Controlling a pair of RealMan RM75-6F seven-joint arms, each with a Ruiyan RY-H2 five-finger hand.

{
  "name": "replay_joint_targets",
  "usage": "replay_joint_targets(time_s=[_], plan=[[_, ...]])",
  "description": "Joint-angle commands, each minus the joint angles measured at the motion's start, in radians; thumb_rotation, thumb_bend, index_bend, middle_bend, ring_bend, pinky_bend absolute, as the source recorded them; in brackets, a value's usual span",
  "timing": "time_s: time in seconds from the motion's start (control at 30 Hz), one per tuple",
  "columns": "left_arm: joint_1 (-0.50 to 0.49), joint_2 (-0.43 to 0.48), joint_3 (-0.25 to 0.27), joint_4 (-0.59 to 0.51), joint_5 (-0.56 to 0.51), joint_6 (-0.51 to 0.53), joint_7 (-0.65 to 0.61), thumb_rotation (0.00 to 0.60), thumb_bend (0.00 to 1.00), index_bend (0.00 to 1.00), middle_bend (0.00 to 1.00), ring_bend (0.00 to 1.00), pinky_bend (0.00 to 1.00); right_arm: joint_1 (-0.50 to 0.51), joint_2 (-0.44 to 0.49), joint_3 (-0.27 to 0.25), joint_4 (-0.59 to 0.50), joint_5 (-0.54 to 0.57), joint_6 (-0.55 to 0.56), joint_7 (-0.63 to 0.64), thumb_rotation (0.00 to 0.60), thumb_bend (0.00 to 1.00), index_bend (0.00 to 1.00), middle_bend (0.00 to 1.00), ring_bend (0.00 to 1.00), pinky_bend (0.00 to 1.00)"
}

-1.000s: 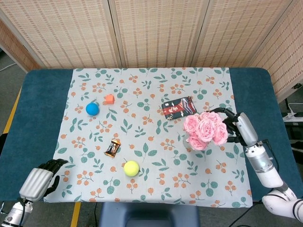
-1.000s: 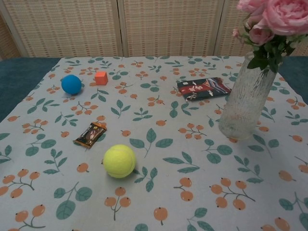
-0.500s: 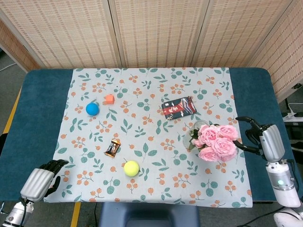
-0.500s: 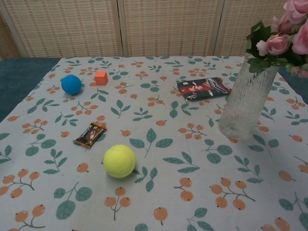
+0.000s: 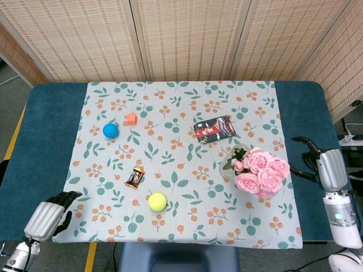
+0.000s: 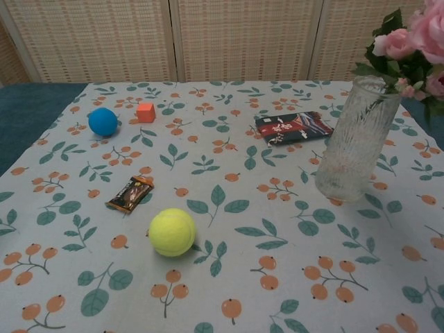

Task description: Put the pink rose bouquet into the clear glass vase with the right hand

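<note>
Leaning roses [image 5: 262, 173] in glass vase [image 6: 354, 139], right hand [image 5: 320, 164] spread at table edge, left hand [image 5: 50, 215] curled near cloth corner.

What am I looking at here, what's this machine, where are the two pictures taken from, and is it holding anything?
It is a two-armed robot with human-like hands, steered by a person. One picture looks down from its head, the other looks forward from its chest. On the flowered tablecloth lie a blue ball, an orange cube, a candy bar, a yellow tennis ball, a dark packet and a glass vase of pink roses, which lean toward the right. The right hand sits beside the flowers with fingers apart, holding nothing. The left hand rests at the near corner, fingers curled, empty.
</note>
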Motion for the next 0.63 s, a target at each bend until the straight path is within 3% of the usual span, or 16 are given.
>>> replay_joint_targets(time_s=[0.03, 0.1, 0.2, 0.27, 0.43, 0.63], plan=[[0.000, 0.000, 0.000, -0.001, -0.001, -0.001, 0.001, 0.600, 0.64, 0.19, 0.21, 0.22, 0.43, -0.091, 0.026, -0.030, -0.096, 0.053, 0.042, -0.341, 0.600, 0.09, 0.29, 0.72, 0.75, 0.98], [0.000, -0.001, 0.000, 0.000, -0.001, -0.001, 0.004, 0.600, 0.64, 0.19, 0.21, 0.22, 0.43, -0.123, 0.042, -0.057, -0.124, 0.041, 0.064, -0.463, 0.600, 0.09, 0.29, 0.63, 0.62, 0.94], [-0.002, -0.005, 0.000, 0.000, 0.002, -0.004, 0.008, 0.600, 0.64, 0.19, 0.21, 0.22, 0.43, -0.154, 0.082, -0.092, -0.179, 0.024, 0.062, -0.517, 0.600, 0.09, 0.27, 0.46, 0.37, 0.81], [-0.004, -0.007, 0.002, 0.002, 0.004, -0.007, 0.012, 0.600, 0.64, 0.19, 0.21, 0.22, 0.43, -0.167, 0.099, -0.099, -0.200, 0.000, 0.082, -0.514, 0.600, 0.09, 0.24, 0.38, 0.26, 0.77], [-0.004, -0.007, 0.003, 0.003, 0.006, -0.007, 0.008, 0.600, 0.64, 0.19, 0.21, 0.22, 0.43, -0.195, 0.100, -0.104, -0.191, -0.052, 0.135, -0.495, 0.600, 0.09, 0.23, 0.29, 0.17, 0.73], [-0.002, -0.003, 0.002, 0.003, 0.010, 0.003, 0.000, 0.600, 0.64, 0.19, 0.21, 0.22, 0.43, -0.201, 0.106, -0.106, -0.193, -0.071, 0.121, -0.464, 0.600, 0.09, 0.23, 0.29, 0.17, 0.72]])
